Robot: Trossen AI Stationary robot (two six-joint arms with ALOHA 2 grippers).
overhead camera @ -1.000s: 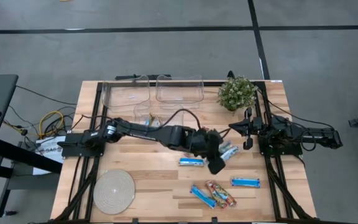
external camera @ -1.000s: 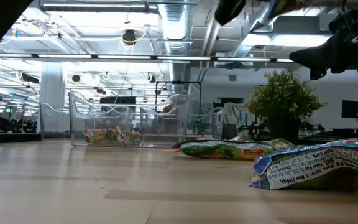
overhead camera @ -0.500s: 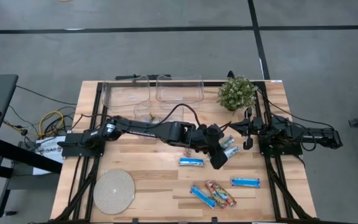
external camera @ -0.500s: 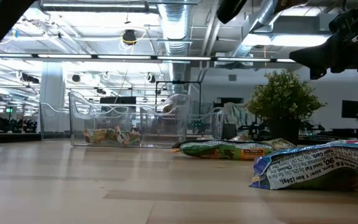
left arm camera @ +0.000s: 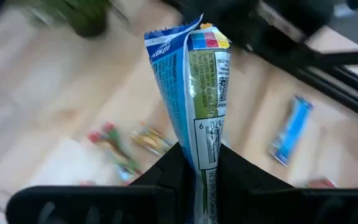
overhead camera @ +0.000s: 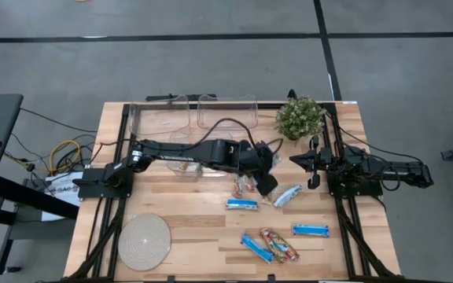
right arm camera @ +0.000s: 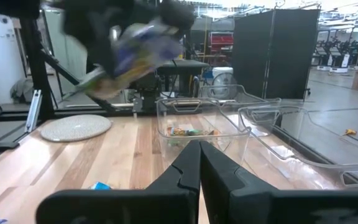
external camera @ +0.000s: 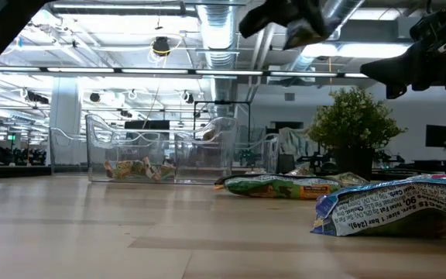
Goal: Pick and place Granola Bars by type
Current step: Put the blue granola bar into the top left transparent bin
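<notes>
My left gripper hangs over the table's middle, shut on a blue-and-green granola bar, which also shows in the right wrist view. A silvery-blue bar lies flat to its right. Nearer the near edge lie three blue bars and a multicoloured one. My right gripper is shut on nothing and waits by the right edge. My left gripper pinches the bar between its two fingers by one end. The rest of the wrapper stands out past the fingertips to its crimped free end. The bar is lifted clear of the table and tilted.
Two large clear bins stand along the far edge. A smaller bin in front of them holds multicoloured bars. A potted plant is at the far right, and a round pale disc at the near left.
My left gripper has drawn back from beside the silvery-blue bar toward the far left, toward the bins. The blue-and-green bar that lay next to the silvery-blue one has come with it, still clear of the table. The silvery-blue bar has not moved.
</notes>
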